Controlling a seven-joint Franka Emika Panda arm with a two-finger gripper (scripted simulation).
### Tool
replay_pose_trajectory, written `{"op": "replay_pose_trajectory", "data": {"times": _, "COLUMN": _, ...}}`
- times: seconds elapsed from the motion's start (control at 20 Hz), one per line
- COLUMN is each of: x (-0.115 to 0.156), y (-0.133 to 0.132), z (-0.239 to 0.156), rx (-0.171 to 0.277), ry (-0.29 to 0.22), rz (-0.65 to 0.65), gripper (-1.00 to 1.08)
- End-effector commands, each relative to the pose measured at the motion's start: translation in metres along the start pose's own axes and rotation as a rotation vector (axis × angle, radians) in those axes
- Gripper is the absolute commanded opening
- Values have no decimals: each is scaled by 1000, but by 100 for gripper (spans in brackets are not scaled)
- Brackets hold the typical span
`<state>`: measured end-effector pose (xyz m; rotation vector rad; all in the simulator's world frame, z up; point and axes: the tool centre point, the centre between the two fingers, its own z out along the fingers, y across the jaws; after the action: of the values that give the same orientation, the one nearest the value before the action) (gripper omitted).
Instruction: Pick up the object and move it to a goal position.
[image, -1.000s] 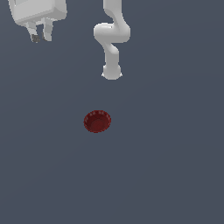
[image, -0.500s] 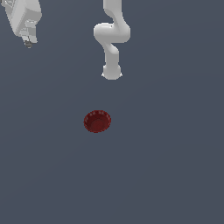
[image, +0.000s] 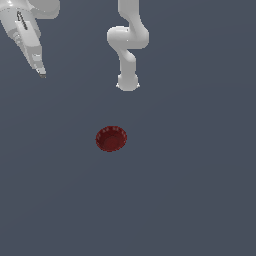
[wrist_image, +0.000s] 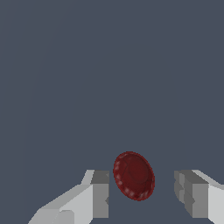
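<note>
The object, a small dark red bowl (image: 111, 138) with a ridged rim, lies on the grey floor near the middle of the exterior view. My gripper (image: 42, 74) hangs high at the exterior view's upper left, far from the bowl and tilted with its fingertips pointing down. In the wrist view its two fingers (wrist_image: 100, 188) stand wide apart, so the gripper (wrist_image: 142, 177) is open and holds nothing. The bowl (wrist_image: 134, 175) shows in the distance between them, seen at a slant.
The arm's white base and lower links (image: 127, 55) rise at the back centre of the exterior view, behind the bowl. A plain dark grey floor (image: 190, 190) lies all around.
The hand has swung towards the exterior view's left edge, tilted, and its fingertips now reach lower. The bowl has not moved.
</note>
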<state>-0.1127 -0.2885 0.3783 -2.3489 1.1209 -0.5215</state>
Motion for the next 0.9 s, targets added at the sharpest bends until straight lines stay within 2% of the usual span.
{"op": "replay_pose_trajectory", "data": {"times": 0.0, "x": -4, "y": 16, "z": 22, "rx": 26, "ry": -47, "rz": 52, "gripper": 28}}
{"op": "replay_pose_trajectory", "data": {"times": 0.4, "x": -40, "y": 61, "z": 110, "rx": 76, "ry": -236, "rz": 208, "gripper": 28}}
{"op": "replay_pose_trajectory", "data": {"times": 0.85, "x": -113, "y": 94, "z": 213, "rx": 79, "ry": -469, "rz": 348, "gripper": 28}}
